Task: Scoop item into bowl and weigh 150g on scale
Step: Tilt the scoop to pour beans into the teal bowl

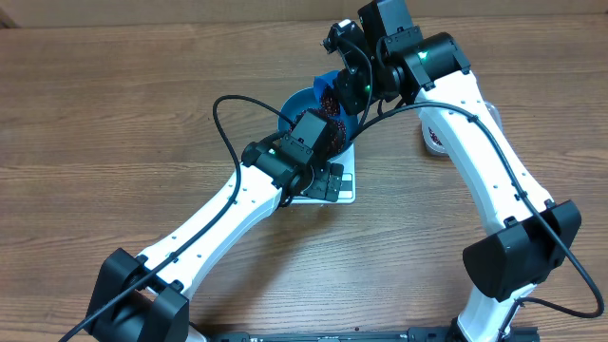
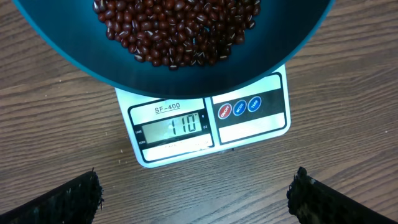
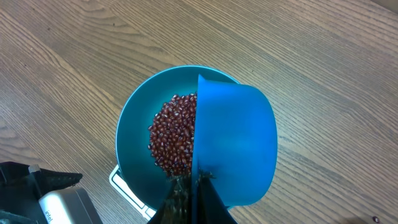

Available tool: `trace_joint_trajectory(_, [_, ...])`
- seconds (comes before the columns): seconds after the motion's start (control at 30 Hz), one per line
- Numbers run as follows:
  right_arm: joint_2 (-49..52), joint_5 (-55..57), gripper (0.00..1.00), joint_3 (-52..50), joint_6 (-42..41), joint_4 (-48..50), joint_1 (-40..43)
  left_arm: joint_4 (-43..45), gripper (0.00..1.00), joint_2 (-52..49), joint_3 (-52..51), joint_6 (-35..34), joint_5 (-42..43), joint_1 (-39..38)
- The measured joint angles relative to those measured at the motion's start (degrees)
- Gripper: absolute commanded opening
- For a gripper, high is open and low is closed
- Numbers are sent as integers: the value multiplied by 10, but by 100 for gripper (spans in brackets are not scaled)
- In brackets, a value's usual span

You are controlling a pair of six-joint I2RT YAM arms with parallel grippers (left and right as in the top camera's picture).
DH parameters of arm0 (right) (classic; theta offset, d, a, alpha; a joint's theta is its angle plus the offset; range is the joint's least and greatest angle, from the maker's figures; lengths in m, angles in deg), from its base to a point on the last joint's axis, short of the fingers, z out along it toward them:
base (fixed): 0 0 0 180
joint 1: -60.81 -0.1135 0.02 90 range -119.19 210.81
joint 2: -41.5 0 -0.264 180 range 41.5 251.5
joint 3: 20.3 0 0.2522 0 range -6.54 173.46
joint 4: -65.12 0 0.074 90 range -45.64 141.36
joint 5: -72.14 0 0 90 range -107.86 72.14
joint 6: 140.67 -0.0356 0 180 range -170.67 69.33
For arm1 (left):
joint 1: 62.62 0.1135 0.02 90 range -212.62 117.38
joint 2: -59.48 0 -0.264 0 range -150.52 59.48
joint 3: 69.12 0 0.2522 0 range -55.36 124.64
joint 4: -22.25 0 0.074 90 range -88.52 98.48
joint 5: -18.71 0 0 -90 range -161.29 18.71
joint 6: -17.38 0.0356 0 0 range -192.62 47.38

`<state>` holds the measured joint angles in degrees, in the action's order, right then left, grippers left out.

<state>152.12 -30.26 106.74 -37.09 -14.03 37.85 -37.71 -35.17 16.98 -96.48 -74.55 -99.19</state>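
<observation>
The blue bowl [image 2: 74,53] stands on the white scale [image 2: 249,127] and holds a heap of dark red-brown beans [image 2: 180,31]. The scale's display shows 110. My left gripper [image 2: 196,190] hovers open over the bare table just in front of the scale, with nothing between its fingers. In the right wrist view, my right gripper [image 3: 198,180] is shut on the handle of a small blue scoop [image 3: 239,143]. The scoop is tipped on edge above the right half of the bowl [image 3: 134,137], beside the beans [image 3: 177,134]. Its inside is hidden.
A white container with red-brown beans in it stands at the right, partly hidden behind the right arm. The left arm's wrist [image 3: 50,199] sits close to the bowl's near left side. Wooden tabletop surrounds the scale [image 1: 332,185].
</observation>
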Motion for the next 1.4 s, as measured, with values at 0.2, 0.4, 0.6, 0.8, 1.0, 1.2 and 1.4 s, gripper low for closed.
trace_joint_trajectory(0.2, [0, 0, 4, 0, 26, 2, 0, 0, 100, 0, 0, 0, 0, 0])
trace_joint_trajectory(0.4, [-4, 15, 4, 0, 73, 20, -9, 0, 100, 0, 0, 0, 0, 0])
trace_joint_trajectory(0.6, [-22, 68, 4, 0, 122, 26, -38, 0, 100, 0, 0, 0, 0, 0])
trace_joint_trajectory(0.8, [-25, 172, 4, 0, 172, 26, -87, 0, 100, 0, 0, 0, 0, 0])
trace_joint_trajectory(1.0, [-32, 238, 4, 0, 200, 23, -115, -3, 100, 0, -3, 0, 0, 0])
trace_joint_trajectory(1.2, [-38, 252, 4, 0, 207, 22, -118, -2, 100, 0, -3, 0, 0, 0])
trace_joint_trajectory(1.4, [-38, 246, 4, 0, 196, 22, -114, -2, 99, 0, -3, 0, 0, 0])
